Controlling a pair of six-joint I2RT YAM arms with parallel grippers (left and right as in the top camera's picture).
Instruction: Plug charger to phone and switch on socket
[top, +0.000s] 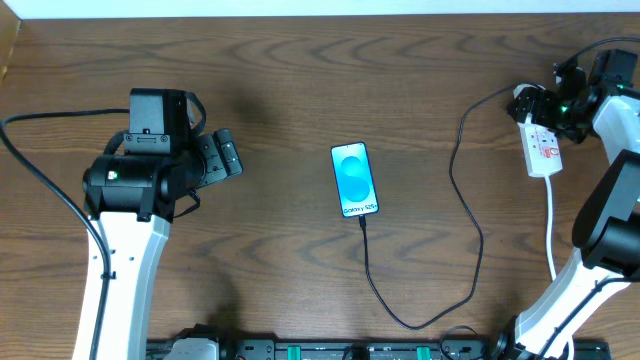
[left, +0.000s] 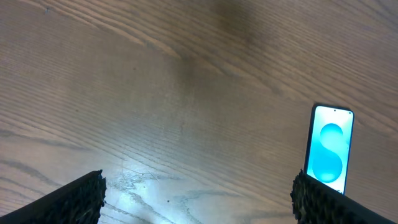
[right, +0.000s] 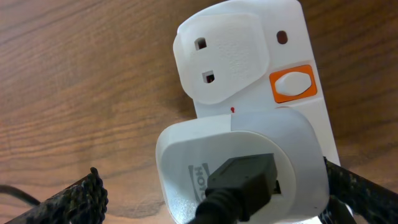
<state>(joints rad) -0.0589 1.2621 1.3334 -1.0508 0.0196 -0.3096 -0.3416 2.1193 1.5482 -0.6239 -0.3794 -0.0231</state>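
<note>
The phone (top: 354, 180) lies face up at the table's middle, its blue-cyan screen lit; it also shows in the left wrist view (left: 329, 149). The black charger cable (top: 470, 215) runs from the phone's near end, loops right and rises to the socket (top: 542, 145), a white power strip at the far right. In the right wrist view the cable's black connector (right: 242, 180) sits in a white adapter (right: 186, 155) plugged into the strip, next to an orange switch (right: 292, 84). My right gripper (top: 535, 103) (right: 217, 202) is open astride the adapter. My left gripper (top: 232, 155) (left: 199, 205) is open and empty, left of the phone.
The strip's white cord (top: 551, 230) runs toward the front edge beside my right arm. An empty three-pin outlet (right: 221, 59) lies beyond the adapter. A black cable (top: 40, 170) trails from my left arm. The table is brown wood (top: 280, 80).
</note>
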